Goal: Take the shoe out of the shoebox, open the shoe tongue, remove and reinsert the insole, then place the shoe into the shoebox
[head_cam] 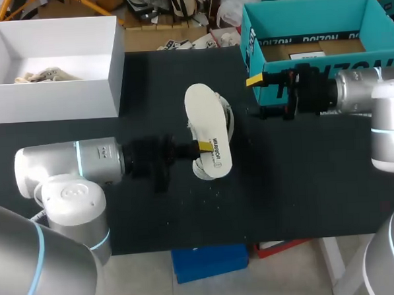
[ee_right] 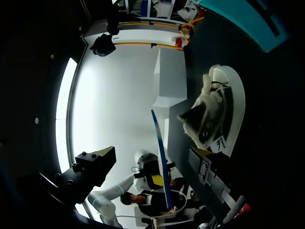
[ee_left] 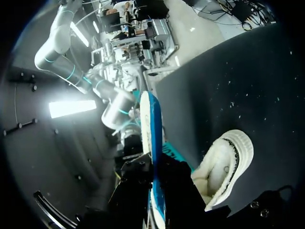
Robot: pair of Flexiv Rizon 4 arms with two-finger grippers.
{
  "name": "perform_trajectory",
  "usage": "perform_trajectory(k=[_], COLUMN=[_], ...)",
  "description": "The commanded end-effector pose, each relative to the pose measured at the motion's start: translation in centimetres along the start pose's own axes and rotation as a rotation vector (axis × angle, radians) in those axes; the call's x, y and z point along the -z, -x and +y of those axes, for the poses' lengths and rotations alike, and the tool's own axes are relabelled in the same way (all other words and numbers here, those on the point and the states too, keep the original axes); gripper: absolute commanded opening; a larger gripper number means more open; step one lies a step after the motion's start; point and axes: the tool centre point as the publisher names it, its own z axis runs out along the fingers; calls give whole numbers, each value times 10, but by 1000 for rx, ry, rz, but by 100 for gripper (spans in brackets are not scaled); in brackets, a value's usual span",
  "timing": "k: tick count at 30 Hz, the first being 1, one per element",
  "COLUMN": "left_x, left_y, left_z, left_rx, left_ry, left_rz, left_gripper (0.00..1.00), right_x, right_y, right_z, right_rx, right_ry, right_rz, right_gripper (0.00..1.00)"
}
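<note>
My left gripper point(head_cam: 200, 147) is shut on a white insole point(head_cam: 208, 124) and holds it up over the middle of the black table. From the left wrist the insole point(ee_left: 151, 138) shows edge-on, white and blue, clamped between the fingers of that gripper point(ee_left: 155, 169). The white shoe point(head_cam: 201, 168) lies on the table under it, mostly hidden in the head view; beside the left gripper its fuzzy opening point(ee_left: 224, 164) shows. My right gripper point(head_cam: 257, 97) stands wide open and empty just in front of the teal shoebox point(head_cam: 309, 22). Ahead of its fingers point(ee_right: 152, 155) lie the shoe point(ee_right: 214, 114) and the insole's edge point(ee_right: 159, 148).
A white box point(head_cam: 55, 89) with a crumpled beige cloth point(head_cam: 44, 76) inside stands at the back left. The teal shoebox fills the back right corner. The black table point(head_cam: 285, 196) has bare room along its front and right.
</note>
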Motion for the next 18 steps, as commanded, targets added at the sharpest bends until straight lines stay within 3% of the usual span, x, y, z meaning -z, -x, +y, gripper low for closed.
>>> perform_trajectory(k=[1, 10, 18], left_x=[-7, -9, -9], left_y=[3, 5, 5], left_z=[7, 7, 7], left_rx=[-2, -10, -10], left_ry=[-3, -13, -13], left_rz=[1, 3, 3], left_gripper=[0, 0, 0], right_x=[-1, -3, -24], right_y=[1, 4, 13], right_z=[0, 1, -6], right_rx=[0, 6, 29], right_ry=[2, -19, -103], right_rz=[0, 18, 29], right_gripper=[100, 100, 100])
